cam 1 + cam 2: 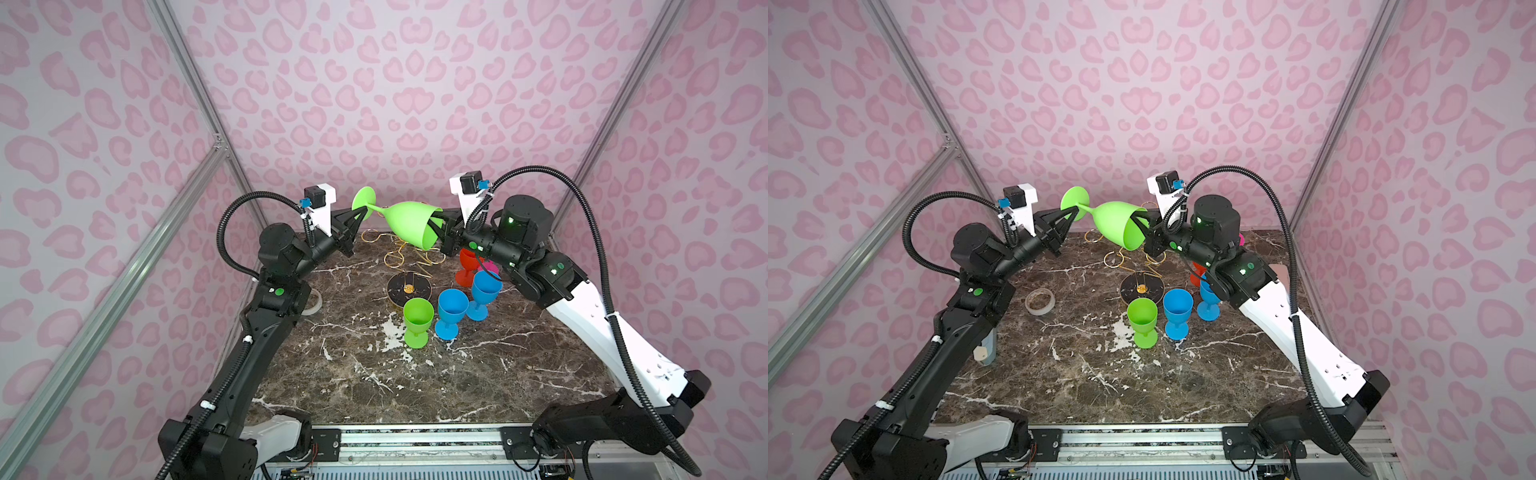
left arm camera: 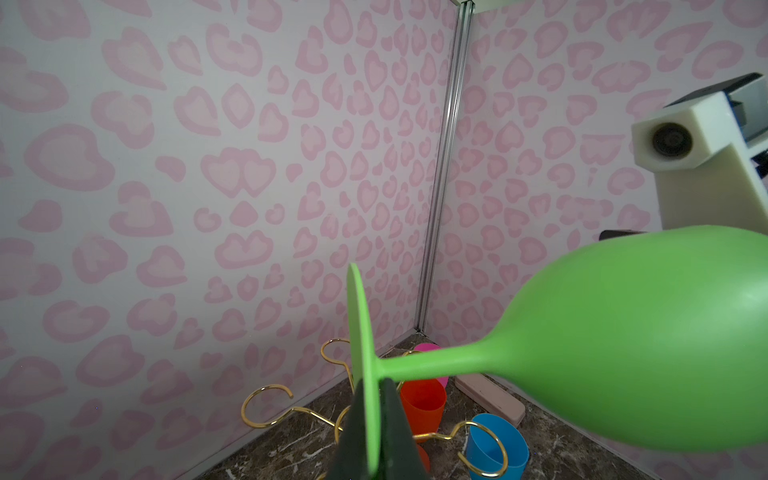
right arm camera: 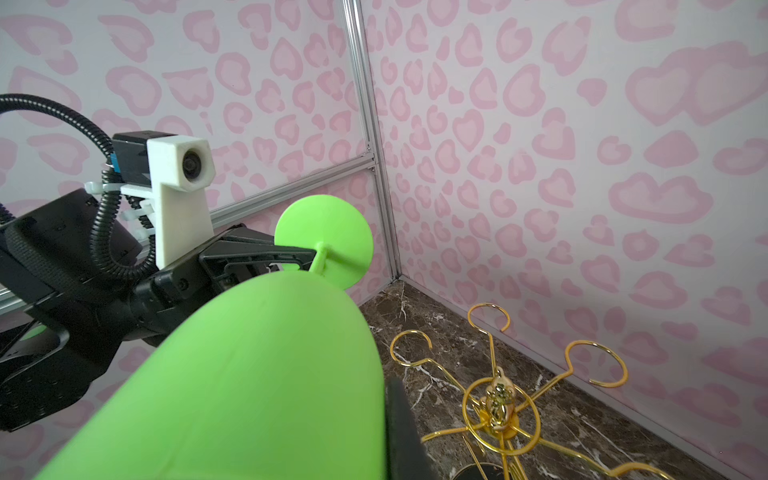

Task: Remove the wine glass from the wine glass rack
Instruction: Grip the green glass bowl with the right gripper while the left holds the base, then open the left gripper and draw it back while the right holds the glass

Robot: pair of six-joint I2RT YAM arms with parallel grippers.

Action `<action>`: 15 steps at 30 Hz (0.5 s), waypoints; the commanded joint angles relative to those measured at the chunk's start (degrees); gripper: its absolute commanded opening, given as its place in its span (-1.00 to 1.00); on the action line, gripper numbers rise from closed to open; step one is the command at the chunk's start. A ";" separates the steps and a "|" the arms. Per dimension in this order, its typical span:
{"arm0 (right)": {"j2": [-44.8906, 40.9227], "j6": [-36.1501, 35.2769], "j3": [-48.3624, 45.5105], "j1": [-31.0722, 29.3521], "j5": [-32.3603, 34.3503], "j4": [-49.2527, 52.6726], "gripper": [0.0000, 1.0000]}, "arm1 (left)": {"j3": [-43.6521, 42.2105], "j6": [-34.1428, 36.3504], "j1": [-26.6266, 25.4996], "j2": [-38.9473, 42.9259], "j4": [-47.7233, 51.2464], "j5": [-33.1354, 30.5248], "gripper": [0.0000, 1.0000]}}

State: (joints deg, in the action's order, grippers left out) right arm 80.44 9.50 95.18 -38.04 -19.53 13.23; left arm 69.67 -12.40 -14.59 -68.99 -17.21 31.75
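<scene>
Green wine glass [image 1: 409, 222] held sideways above the wine glass rack [image 1: 400, 289]
left gripper [image 1: 365, 211] pinches its foot; right gripper [image 1: 436, 225] clamps its rim

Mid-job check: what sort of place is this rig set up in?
Probably a purpose-built test booth, not a home: heart-print wall panels in aluminium framing, a marble-look tabletop, and a metal rail along its front edge.
</scene>
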 commanded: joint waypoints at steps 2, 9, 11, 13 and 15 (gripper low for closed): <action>-1.36 0.52 0.36 0.38 -0.25 -0.65 -1.00 | -0.29 -0.67 0.04 0.93 -1.64 -0.80 -0.22; -7.14 -2.25 0.89 3.78 3.34 6.15 -1.00 | -2.94 1.88 0.36 4.64 -1.19 -8.10 0.95; -8.40 -2.91 0.81 4.44 4.13 8.31 -1.00 | -3.99 2.11 0.77 5.88 -1.80 -10.56 0.95; -9.31 -3.62 0.54 4.71 4.83 10.25 -1.00 | -5.29 1.86 1.50 7.05 -2.50 -13.71 0.95; -9.27 -4.34 1.15 4.64 4.56 12.71 -1.00 | -6.39 0.63 3.28 7.63 -3.06 -16.10 0.95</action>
State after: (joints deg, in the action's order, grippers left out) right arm 71.16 6.79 95.98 -33.47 -15.99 21.67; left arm 64.27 -10.85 -12.64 -62.11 -17.61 21.15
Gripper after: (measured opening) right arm 0.049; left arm 0.975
